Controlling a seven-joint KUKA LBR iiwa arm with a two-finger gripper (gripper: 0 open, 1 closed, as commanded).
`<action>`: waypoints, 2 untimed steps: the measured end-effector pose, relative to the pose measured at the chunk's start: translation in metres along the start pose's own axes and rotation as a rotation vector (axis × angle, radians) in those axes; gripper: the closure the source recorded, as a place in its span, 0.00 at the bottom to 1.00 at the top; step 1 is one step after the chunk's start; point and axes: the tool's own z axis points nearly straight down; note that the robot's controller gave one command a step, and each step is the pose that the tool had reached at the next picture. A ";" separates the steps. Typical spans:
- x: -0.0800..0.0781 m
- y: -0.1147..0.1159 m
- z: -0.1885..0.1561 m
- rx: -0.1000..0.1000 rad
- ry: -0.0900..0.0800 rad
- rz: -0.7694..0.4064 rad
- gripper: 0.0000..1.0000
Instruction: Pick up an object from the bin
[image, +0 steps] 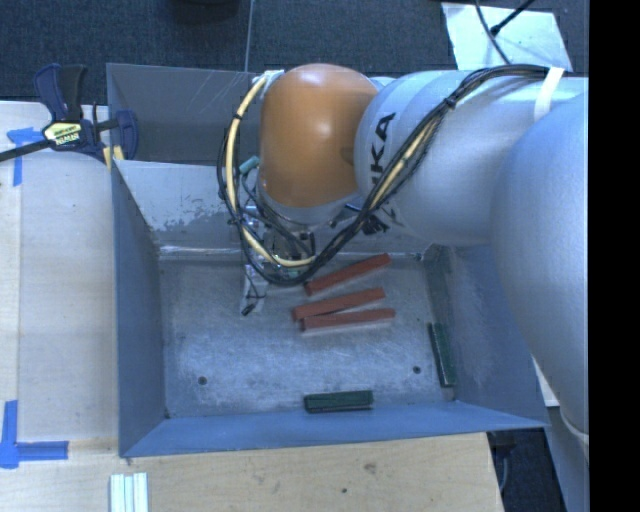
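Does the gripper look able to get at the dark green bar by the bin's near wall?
Probably yes: the dark green bar lies alone, nothing over it, and the gripper hangs left of the red-brown bars. The near wall beside it may crowd the grasp.

Black letters "KA" read on the silver arm (470, 150), beside its orange cover (310, 135)

You are looking at a thick silver-grey arm (500, 170) wearing a glossy orange dome cover (310, 135) at its wrist, black "KA" lettering (383, 135) showing beside it. Yellow and black cables (238, 150) are looping round the cover, bunching above the small dark pincer (249, 298).
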 end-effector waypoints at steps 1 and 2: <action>-0.028 -0.081 0.000 0.003 -0.011 -0.134 0.00; -0.031 -0.065 0.110 0.000 -0.002 -0.307 0.00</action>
